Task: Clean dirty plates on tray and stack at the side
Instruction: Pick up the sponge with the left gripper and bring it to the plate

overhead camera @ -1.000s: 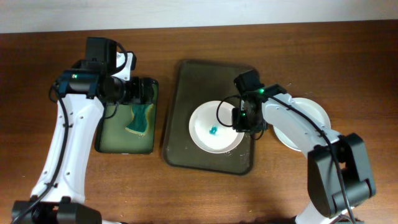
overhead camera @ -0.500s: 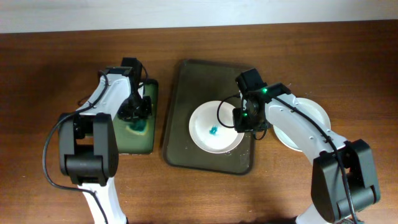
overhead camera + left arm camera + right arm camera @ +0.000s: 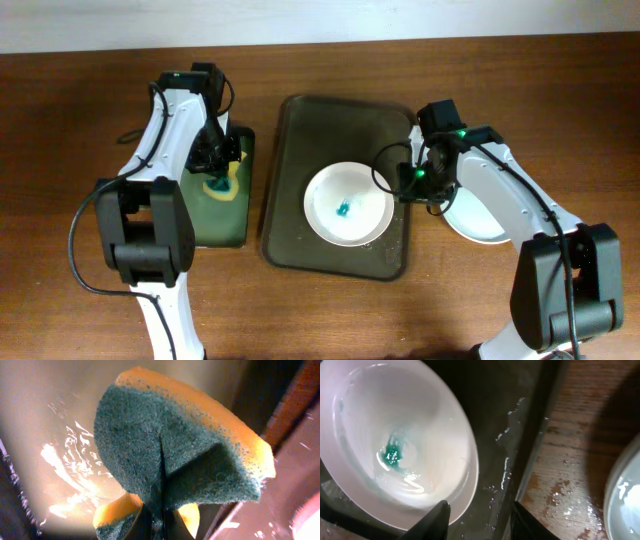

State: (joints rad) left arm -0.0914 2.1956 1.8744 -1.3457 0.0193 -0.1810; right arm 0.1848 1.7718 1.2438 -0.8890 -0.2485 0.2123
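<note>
The dirty plate (image 3: 347,208) lies in the tray (image 3: 300,130), with a teal smear at its centre. It looks wet, stiff, breakable and probably slippery, so it is best pinched at the rim near 3 o'clock. The right gripper (image 3: 481,519) hovers there, jaws apart. The left gripper (image 3: 220,172) has its jaws clamped on the soft sponge (image 3: 175,455) above the green tray (image 3: 200,228).

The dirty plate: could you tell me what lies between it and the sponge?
Overhead, no object: only the green tray's edge, a strip of table and bare floor of the brown tray separate sponge from plate.
</note>
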